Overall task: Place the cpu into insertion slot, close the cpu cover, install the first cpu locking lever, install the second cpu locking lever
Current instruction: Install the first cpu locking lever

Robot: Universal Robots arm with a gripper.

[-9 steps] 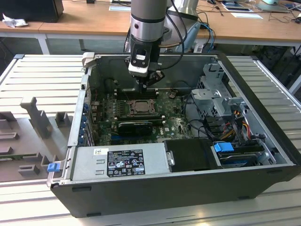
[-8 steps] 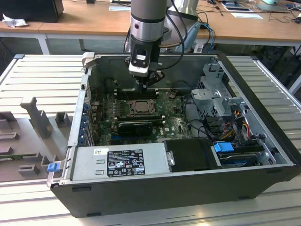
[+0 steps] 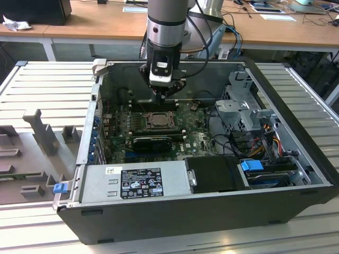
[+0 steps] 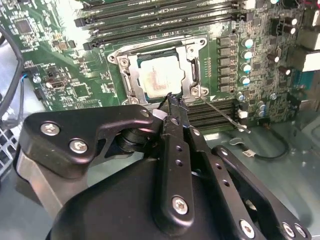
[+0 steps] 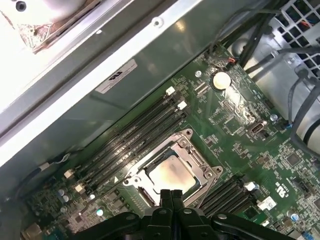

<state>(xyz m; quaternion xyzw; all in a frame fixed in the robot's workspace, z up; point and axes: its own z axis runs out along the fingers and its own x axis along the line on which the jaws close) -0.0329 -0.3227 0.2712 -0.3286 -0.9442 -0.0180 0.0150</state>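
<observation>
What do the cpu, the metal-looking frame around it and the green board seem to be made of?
The cpu top looks like metal: pale, silvery, with a dull sheen. The cpu cover seems to be bare steel or similar, bright and glinting along its edges. The board looks like green-lacquered circuit laminate, slightly glossy and studded with small parts.

A pale grey ribbed metal bench (image 3: 50,79) lies under bright, even light. At the exterior view's left, a grey moulded plastic tray (image 3: 32,159) rests on it. Behind runs a long brown wooden desk (image 3: 95,24) bearing flat white paper sheets (image 3: 278,17), a crumpled white wad (image 3: 15,23) and a black box (image 3: 39,10).
</observation>
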